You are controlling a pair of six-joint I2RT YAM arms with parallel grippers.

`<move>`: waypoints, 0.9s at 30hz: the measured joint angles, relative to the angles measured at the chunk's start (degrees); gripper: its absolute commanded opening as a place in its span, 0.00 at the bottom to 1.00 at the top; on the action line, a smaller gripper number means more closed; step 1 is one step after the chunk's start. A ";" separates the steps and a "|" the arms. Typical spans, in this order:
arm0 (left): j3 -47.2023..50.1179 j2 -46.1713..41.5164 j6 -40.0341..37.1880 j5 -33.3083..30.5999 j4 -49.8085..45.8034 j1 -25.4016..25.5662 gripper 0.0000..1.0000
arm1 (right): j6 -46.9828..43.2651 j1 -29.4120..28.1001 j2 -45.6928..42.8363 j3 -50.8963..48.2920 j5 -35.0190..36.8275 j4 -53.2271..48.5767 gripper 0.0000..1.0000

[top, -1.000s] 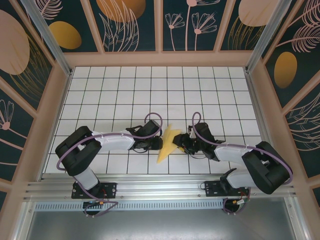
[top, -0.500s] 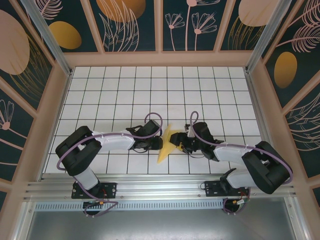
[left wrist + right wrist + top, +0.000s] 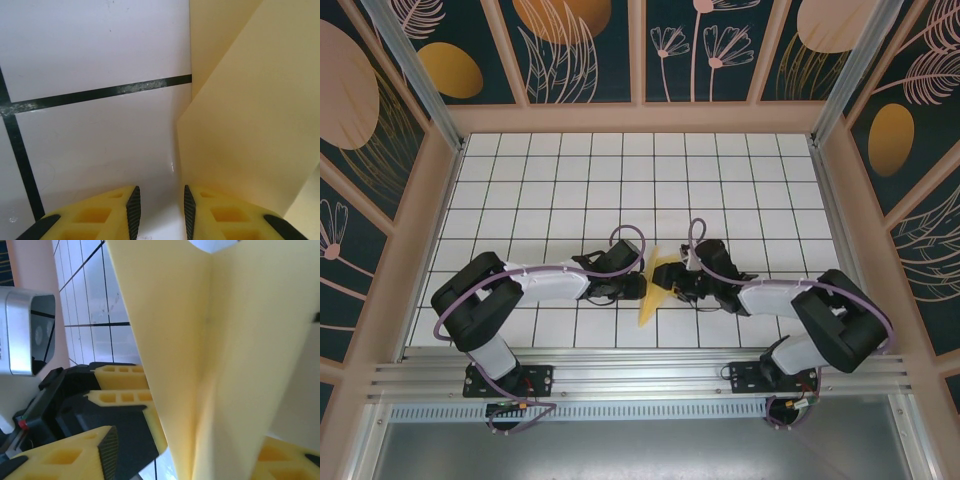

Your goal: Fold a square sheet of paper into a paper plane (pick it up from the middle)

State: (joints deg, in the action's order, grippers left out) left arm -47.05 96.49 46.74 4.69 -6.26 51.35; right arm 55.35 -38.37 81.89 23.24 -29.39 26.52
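White gridded table (image 3: 570, 180) inside a panelled enclosure, seen from above, with both arms reaching inward to meet near its middle front. The left arm (image 3: 545, 283) lies low across the tiles from the left and the right arm (image 3: 790, 300) mirrors it from the right. Between their tips is the square sheet of paper (image 3: 652, 300) – pale yellow, here a narrow creased shape, pointed at its near end and running obliquely across a grid line. The left gripper (image 3: 639, 288) is at the sheet's left edge. In its wrist view (image 3: 161, 210) the jaws are slightly apart with bare tile in the gap, and the paper (image 3: 250, 125) borders the right-hand finger. The right gripper (image 3: 672, 284) meets the sheet from the other side. In its wrist view (image 3: 192, 455) the jaws are well apart – the creased paper (image 3: 200, 340) rises between them, clear of the left-hand pad (image 3: 109, 450).
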 measured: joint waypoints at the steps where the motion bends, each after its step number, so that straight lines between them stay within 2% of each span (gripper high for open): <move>1: 0.00 0.00 0.00 0.02 0.02 0.00 0.33 | -0.11 0.00 0.39 0.44 0.04 0.00 0.46; 8: 0.00 0.00 0.02 0.42 0.11 -0.04 0.33 | -1.90 -0.52 3.21 3.13 1.97 -1.64 0.38; 12: 0.00 0.00 0.22 0.55 0.33 -0.04 0.34 | -3.17 -0.76 4.02 3.76 2.99 -3.89 0.46; 22: 0.07 0.00 0.46 0.70 0.61 -0.07 0.34 | -6.95 -1.18 4.70 6.64 5.31 -9.01 0.44; 25: 0.11 0.00 0.46 0.74 0.70 -0.09 0.34 | -8.11 -1.18 5.03 7.10 5.40 -9.86 0.52; 27: 0.11 0.00 0.48 0.76 0.68 -0.09 0.34 | -8.55 -1.16 5.03 7.15 5.95 -10.47 0.53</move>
State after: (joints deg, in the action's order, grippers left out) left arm -46.94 96.49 47.22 5.45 -5.58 51.27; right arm 46.81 -39.53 86.91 30.39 -23.44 16.05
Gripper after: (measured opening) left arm 0.338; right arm 0.525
